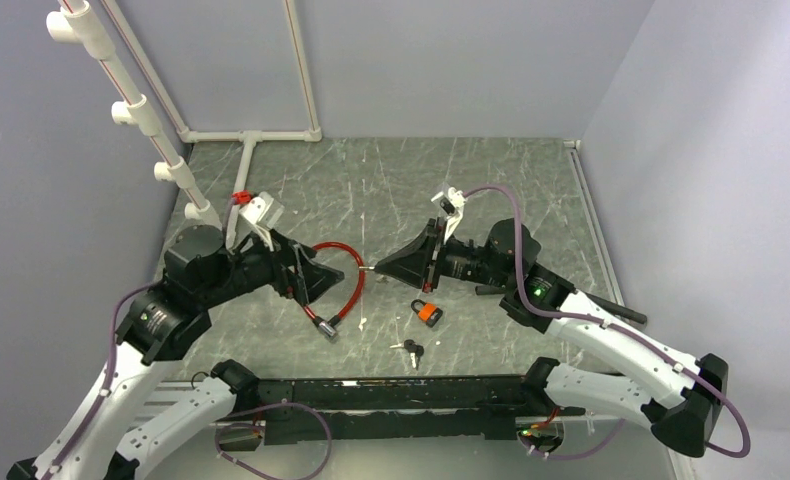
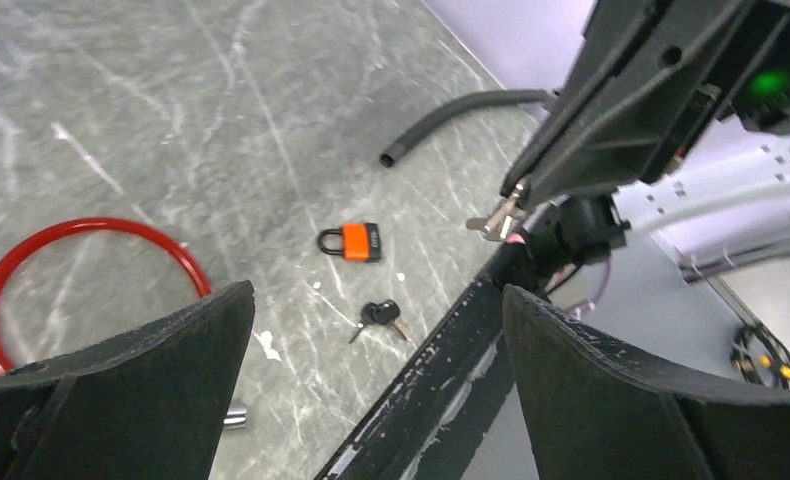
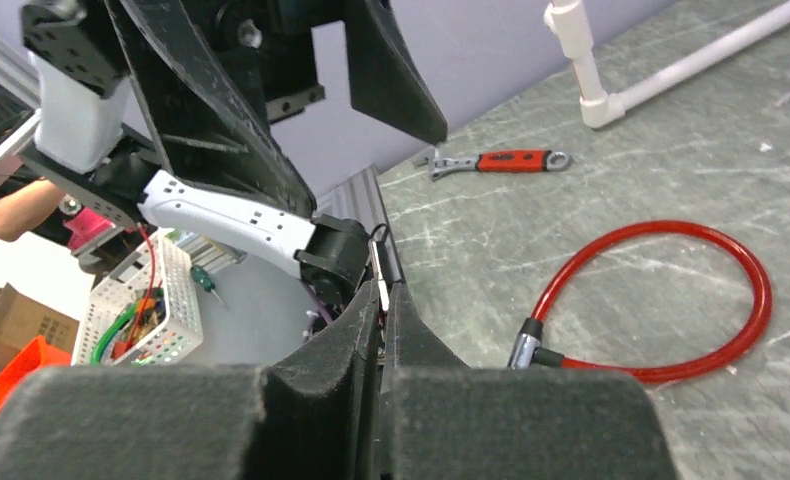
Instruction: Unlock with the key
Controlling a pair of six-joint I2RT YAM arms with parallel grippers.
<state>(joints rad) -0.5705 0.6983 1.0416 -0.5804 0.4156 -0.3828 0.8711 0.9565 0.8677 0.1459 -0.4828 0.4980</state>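
Observation:
My right gripper is shut on a small silver key, whose blade sticks out of the tips toward the left arm. My left gripper faces it, open wide and holding nothing. A red cable lock lies looped on the table between the two grippers. Its metal lock end points toward the near edge. An orange padlock lies flat below the right gripper, apart from both grippers.
A black-headed bunch of keys lies near the front rail. A red-handled wrench rests by the white pipe frame at the back left. A black hose lies at the right.

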